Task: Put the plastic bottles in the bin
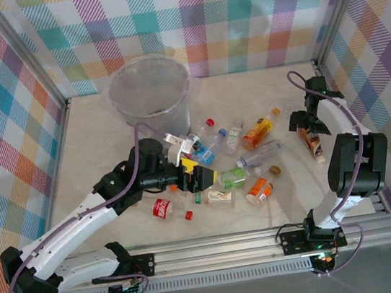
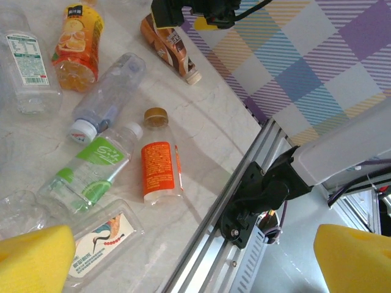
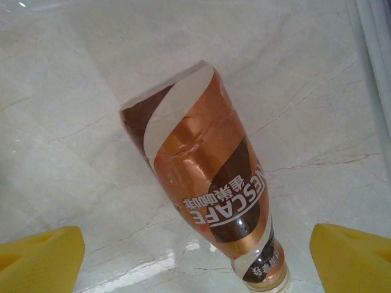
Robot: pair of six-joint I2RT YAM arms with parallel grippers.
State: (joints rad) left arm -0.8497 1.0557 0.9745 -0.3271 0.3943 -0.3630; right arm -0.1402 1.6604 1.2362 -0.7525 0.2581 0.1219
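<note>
Several plastic bottles lie scattered mid-table: an orange juice one point(image 1: 258, 132) point(image 2: 78, 43), a clear one point(image 1: 259, 155) point(image 2: 107, 97), a green-labelled one point(image 1: 233, 178) point(image 2: 91, 171), an orange-labelled one point(image 1: 259, 191) point(image 2: 160, 171) and a red-labelled one point(image 1: 163, 208). My left gripper point(image 1: 199, 175) point(image 2: 195, 262) hovers open over this cluster, nothing between its yellow pads. A brown coffee bottle point(image 1: 314, 143) point(image 3: 208, 183) lies apart at the right. My right gripper point(image 1: 308, 127) point(image 3: 195, 262) straddles it, open, pads clear of its sides. The bin point(image 1: 176, 109) stands at the back left.
Checked walls close in the table on three sides. The right wall runs close beside the brown bottle. An aluminium rail point(image 1: 267, 242) point(image 2: 208, 250) marks the near edge. A loose red point(image 1: 188, 214) cap lies about.
</note>
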